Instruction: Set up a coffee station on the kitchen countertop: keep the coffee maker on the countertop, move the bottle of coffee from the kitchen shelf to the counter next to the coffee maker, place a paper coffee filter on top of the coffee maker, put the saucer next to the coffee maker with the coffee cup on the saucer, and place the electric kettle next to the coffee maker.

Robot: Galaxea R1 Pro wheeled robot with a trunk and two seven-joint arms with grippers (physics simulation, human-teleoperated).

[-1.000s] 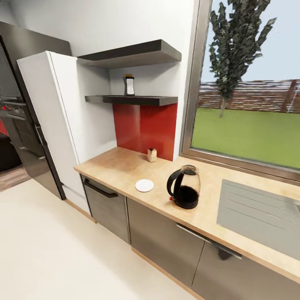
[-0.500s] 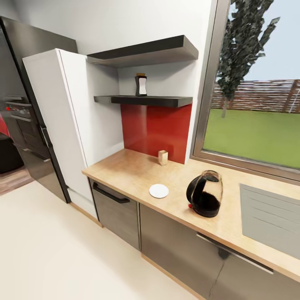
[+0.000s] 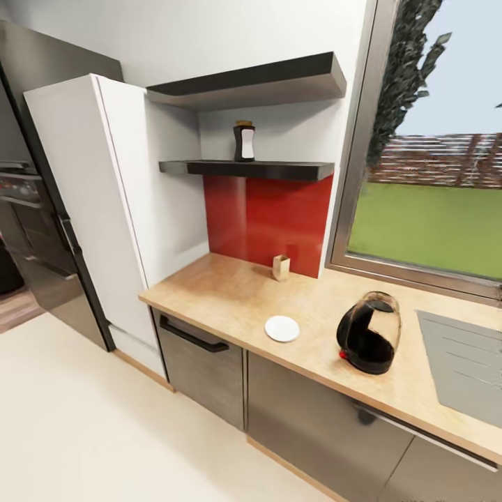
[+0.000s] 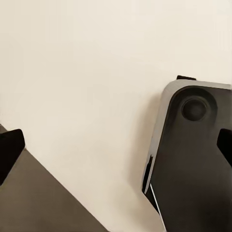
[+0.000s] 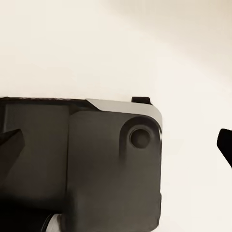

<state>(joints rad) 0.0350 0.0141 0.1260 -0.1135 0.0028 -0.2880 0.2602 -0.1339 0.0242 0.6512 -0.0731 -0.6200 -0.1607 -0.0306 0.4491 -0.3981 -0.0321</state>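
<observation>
**Inspector A:** We take the kettle [image 3: 369,333] as our landmark. It stands upright on the wooden counter [image 3: 230,293], handle toward the cabinet fronts, with a small red mark at its black base.

**Inspector B:** We note the saucer [image 3: 282,328] on the counter just beside the kettle, on the side toward the tall white cabinet [image 3: 104,209], and apart from it. Nothing rests on the saucer.

**Inspector A:** Farther from the kettle, against the red wall panel [image 3: 268,216], we record a small tan object [image 3: 280,267]; we cannot tell what it is. Above the kettle and toward the cabinet side, the coffee bottle [image 3: 243,141] stands upright on the lower dark shelf [image 3: 244,169].

**Inspector B:** On the kettle's other side lies the grey sink [image 3: 464,362], near the window [image 3: 432,174].

**Inspector A:** As to the hands: in the left wrist view, two dark fingertips [image 4: 10,150] of the left gripper [image 4: 118,147] sit at opposite edges, spread wide, with nothing between them. Beneath are the pale floor [image 4: 87,72] and a dark part of the robot's base [image 4: 193,154].

**Inspector B:** The right gripper [image 5: 118,145] reads the same: fingertips [image 5: 10,145] wide apart, holding nothing, over the base [image 5: 96,164] and floor.
</observation>
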